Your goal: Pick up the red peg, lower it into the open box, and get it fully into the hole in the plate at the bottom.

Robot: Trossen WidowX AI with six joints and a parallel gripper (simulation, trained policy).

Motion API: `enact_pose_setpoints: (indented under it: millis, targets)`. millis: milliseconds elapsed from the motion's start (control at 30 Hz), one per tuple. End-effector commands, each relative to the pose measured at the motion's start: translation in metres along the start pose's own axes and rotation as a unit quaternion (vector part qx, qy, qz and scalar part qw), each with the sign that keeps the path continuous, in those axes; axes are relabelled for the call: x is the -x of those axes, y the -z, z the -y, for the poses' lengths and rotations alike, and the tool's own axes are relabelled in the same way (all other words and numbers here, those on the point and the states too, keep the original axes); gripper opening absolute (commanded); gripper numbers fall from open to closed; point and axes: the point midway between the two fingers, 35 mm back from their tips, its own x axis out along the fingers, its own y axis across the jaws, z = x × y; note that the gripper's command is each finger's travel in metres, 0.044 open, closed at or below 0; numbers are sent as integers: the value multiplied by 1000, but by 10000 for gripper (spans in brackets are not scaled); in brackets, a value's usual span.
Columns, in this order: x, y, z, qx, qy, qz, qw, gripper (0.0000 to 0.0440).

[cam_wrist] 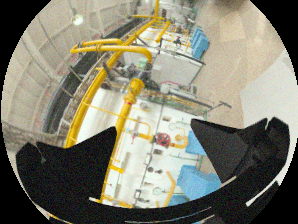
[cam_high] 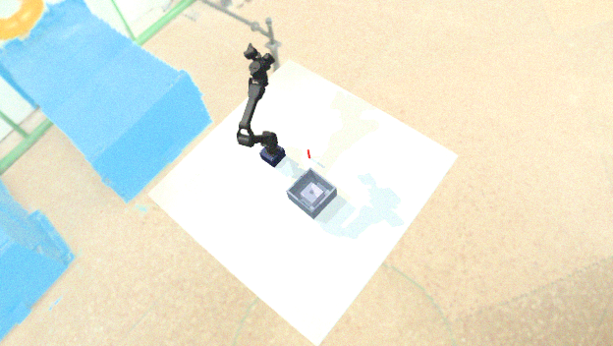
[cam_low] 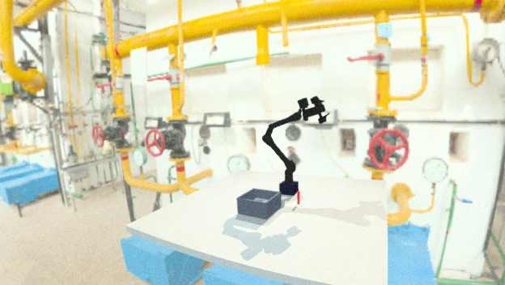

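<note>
Peg standing outside the box, nothing yet in hand

Progress: We judge the task to be at its start. The red peg [cam_high: 308,153] [cam_low: 299,197] stands upright on the table [cam_high: 236,221] [cam_low: 344,243] [cam_wrist: 270,95], at 12 o'clock from the open box [cam_high: 301,202] [cam_low: 255,208] in the top view, near it but apart. From the arm's base [cam_high: 268,157] [cam_low: 289,188] it lies at about 3 o'clock.

Fingers: The fingers [cam_high: 250,51] [cam_low: 322,118] are spread wide with nothing between them. They are raised well above the table, at about 11 o'clock from the peg in the top view. The wrist view shows us neither peg nor box.

Done: none of the three stages: pick, lowering, insertion.
Left: all three. We would need the fingers brought down around the peg first.

Count: one arm [cam_high: 252,105] [cam_low: 279,153], two fingers, one peg, one box, one plate [cam_high: 306,197] [cam_low: 260,200] on the box's bottom, and one hole [cam_high: 311,192] that we can make out in the plate. Pegs in the box: zero seen.
</note>
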Motion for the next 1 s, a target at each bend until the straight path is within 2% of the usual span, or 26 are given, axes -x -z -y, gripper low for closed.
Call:
enact_pose_setpoints:
  millis: [0, 233, 467, 700, 967]
  targets:
    - [0, -17, 21, -20, 36, 36, 999, 440]
    - [14, -56, 68, -56, 113, 122, 984, 440]
    - [40, -90, 112, -92, 187, 208, 956, 440]
    - [78, -117, 154, -129, 258, 290, 913, 440]
    - [131, -136, 198, -174, 335, 374, 847, 440]
